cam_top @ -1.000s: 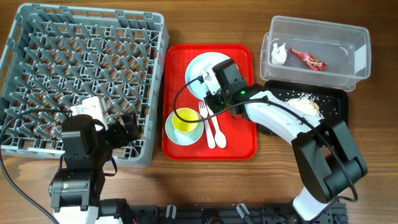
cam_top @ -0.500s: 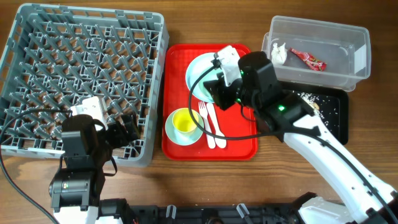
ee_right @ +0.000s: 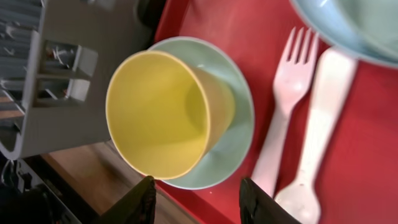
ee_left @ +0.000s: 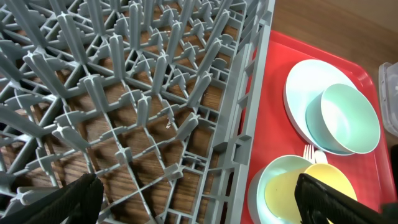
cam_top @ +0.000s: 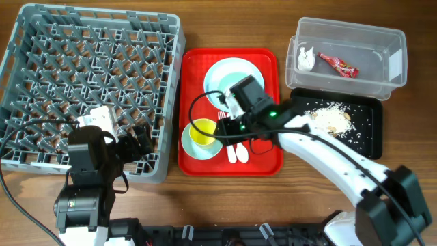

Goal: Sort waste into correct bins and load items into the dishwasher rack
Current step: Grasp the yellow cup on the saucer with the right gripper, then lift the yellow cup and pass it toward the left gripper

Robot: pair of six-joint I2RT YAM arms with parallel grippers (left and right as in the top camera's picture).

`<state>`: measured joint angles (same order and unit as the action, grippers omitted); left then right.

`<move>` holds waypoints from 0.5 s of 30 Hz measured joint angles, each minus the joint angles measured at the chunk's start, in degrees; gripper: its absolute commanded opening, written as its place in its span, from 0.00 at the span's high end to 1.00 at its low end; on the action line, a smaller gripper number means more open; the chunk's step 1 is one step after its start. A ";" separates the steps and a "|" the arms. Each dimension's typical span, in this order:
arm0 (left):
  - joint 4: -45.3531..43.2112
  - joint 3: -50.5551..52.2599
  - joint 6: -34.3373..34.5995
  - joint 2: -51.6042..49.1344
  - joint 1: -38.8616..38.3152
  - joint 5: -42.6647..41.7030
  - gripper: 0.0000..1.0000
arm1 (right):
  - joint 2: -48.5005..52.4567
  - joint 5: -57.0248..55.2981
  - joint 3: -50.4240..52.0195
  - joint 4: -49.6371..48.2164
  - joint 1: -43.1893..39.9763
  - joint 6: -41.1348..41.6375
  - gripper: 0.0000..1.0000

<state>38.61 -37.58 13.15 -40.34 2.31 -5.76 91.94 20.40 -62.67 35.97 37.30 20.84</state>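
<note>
The grey dishwasher rack [cam_top: 89, 75] fills the left and holds nothing. On the red serving tray [cam_top: 266, 164] lie a white plate [cam_top: 217, 74] with a mint bowl on it [ee_left: 348, 118], a yellow cup [cam_top: 203, 132] standing in a second mint bowl [ee_right: 233, 143], and a white fork [ee_right: 280, 130] and spoon [ee_right: 317, 130]. My right gripper [cam_top: 229, 130] is open and empty; in the right wrist view [ee_right: 202, 202] it hangs low beside the cup [ee_right: 155, 112]. My left gripper [cam_top: 140, 143] is open and empty over the rack's front right corner [ee_left: 199, 202].
The clear tub [cam_top: 392, 65] at the back right holds a white tissue [cam_top: 305, 59] and a red wrapper [cam_top: 338, 65]. The black tray [cam_top: 369, 130] in front of it holds pale food scraps [cam_top: 331, 116]. My right arm crosses the tray's right side.
My right gripper has moved from over the plate toward the front and now sits by the yellow cup. The left arm has not moved.
</note>
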 measured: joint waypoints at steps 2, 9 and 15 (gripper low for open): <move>0.00 0.00 0.00 0.00 0.00 0.00 0.00 | 0.76 -0.07 0.00 0.00 0.55 1.27 0.57; 0.04 0.00 0.00 0.00 0.00 0.00 0.00 | 3.21 -1.60 0.00 -1.81 0.66 5.88 0.73; 0.28 0.00 0.00 0.00 0.00 0.00 0.00 | 5.01 -2.05 0.00 -2.80 0.66 9.62 0.81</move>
<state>38.89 -37.58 13.15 -40.34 2.31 -5.76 96.95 18.35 -62.67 33.17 37.95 30.46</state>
